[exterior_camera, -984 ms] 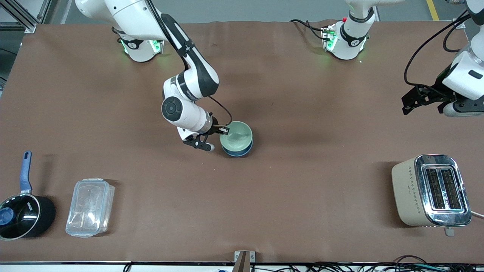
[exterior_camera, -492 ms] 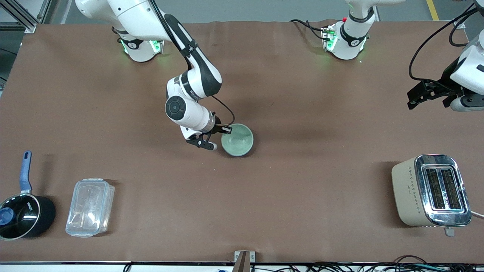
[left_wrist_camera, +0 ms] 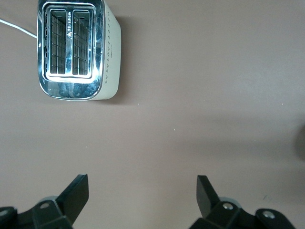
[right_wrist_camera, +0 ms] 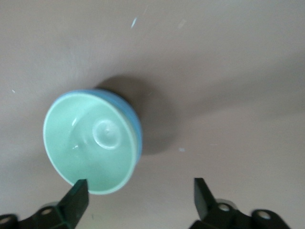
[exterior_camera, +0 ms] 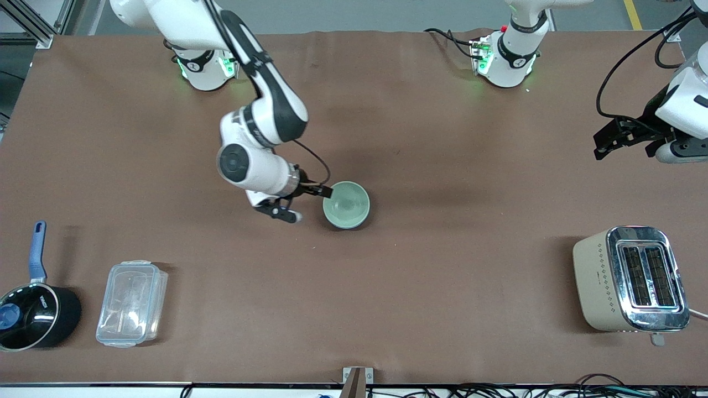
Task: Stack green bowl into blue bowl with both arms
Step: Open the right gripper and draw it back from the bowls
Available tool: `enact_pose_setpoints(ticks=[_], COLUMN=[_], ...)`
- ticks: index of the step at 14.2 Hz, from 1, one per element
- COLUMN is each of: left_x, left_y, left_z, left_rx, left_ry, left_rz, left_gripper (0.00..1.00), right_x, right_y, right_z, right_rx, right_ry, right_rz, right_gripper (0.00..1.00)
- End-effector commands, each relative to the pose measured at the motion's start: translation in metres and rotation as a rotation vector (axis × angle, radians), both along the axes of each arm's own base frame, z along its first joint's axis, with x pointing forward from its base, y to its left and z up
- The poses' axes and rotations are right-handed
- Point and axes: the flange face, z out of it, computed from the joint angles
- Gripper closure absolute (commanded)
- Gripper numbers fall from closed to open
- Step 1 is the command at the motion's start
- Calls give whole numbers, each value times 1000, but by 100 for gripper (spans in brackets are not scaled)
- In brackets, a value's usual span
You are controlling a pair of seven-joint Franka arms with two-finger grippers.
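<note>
The green bowl [exterior_camera: 346, 204] sits nested inside the blue bowl in the middle of the table. In the front view the blue bowl is almost hidden under it. In the right wrist view the green bowl [right_wrist_camera: 90, 143] shows with a strip of the blue bowl [right_wrist_camera: 135, 121] round its side. My right gripper [exterior_camera: 308, 203] is open and empty, beside the bowls toward the right arm's end. In the right wrist view [right_wrist_camera: 140, 188] one fingertip [right_wrist_camera: 78, 188] lies at the green bowl's rim. My left gripper [exterior_camera: 624, 145] is open and empty, up over the table's left arm end [left_wrist_camera: 143, 183].
A cream and chrome toaster [exterior_camera: 630, 279] stands near the front camera at the left arm's end and shows in the left wrist view [left_wrist_camera: 76, 50]. A black saucepan with a blue handle [exterior_camera: 33, 315] and a clear lidded container [exterior_camera: 131, 303] stand at the right arm's end.
The green bowl has dropped into the blue bowl and been let go. My right gripper has opened and risen a little. My left arm shifted slightly.
</note>
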Motion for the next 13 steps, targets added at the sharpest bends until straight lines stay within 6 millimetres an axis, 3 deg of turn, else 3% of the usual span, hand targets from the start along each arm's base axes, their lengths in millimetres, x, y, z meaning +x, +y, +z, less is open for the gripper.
enact_pose_setpoints(ticks=[1, 3, 5, 9, 13], left_x=[-7, -8, -9, -15, -16], left_y=[-1, -1, -4, -10, -10], left_z=[4, 4, 6, 6, 10], left_rx=[-19, -23, -32, -46, -44], left_ry=[6, 8, 6, 34, 28], left_rz=[-13, -12, -16, -32, -61], left_gripper=[0, 0, 0, 0, 0], right_x=[5, 13, 12, -7, 1], right_y=[-78, -143, -190, -276, -347], right_z=[75, 108, 127, 152, 170], right_rx=[-84, -204, -232, -282, -277], right_ry=[-58, -129, -156, -198, -251], right_rz=[21, 11, -31, -45, 74], right_gripper=[0, 0, 0, 0, 0])
